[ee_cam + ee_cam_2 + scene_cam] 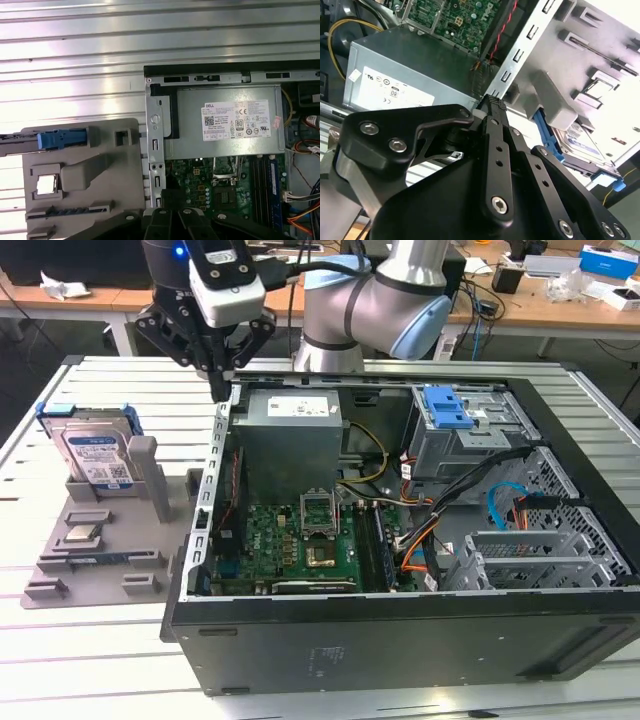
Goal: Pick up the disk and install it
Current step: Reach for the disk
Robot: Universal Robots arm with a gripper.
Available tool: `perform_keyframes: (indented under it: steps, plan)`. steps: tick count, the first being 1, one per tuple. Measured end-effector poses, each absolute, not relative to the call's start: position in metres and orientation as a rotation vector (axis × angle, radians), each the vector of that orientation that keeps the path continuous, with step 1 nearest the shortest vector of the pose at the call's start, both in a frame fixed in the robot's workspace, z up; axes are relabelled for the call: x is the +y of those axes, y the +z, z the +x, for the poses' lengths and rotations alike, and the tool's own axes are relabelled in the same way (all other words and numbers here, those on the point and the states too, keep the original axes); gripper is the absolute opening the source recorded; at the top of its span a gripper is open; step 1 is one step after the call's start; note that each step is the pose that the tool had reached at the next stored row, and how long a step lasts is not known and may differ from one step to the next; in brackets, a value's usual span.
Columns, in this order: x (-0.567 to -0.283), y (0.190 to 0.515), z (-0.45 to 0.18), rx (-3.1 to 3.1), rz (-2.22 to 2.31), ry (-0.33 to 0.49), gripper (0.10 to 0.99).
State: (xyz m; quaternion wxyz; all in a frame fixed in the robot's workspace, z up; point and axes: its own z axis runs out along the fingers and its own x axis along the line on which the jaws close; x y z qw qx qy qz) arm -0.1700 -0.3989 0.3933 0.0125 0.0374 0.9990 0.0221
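The black open-sided computer case [400, 640] lies on the slatted metal table [110, 660] with its inside facing up. The black two-fingered gripper [222, 390] hangs over the case wall on the exterior view's left. It is just beside the grey metal power supply box [290, 435] in that corner of the case. Its fingers are pressed together and grip nothing, and the second wrist view shows the fingertips [492, 103] meeting above that wall.

The disk [95, 455], a flat silver hard drive with a white-and-blue label and a bright blue plastic frame, is outside the case on the exterior view's left. It stands on edge in a grey moulded plastic holder tray [110, 560] that sits just beside the case wall. The disk is apart from the gripper and untouched. A small square silver processor chip [80, 534] lies flat in the same tray.

Inside the case, the green motherboard [290, 540] lies next to the power supply box. A grey metal drive cage with a blue plastic latch [448, 408] sits at the case's far corner on the exterior view's right.
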Motion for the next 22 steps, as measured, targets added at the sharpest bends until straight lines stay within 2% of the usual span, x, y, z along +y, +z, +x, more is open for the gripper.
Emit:
perform_keyframes:
  steps: [22]
  plan:
    - [-0.399, 0.393, -0.223, 3.114, 0.117, 0.069, 0.102]
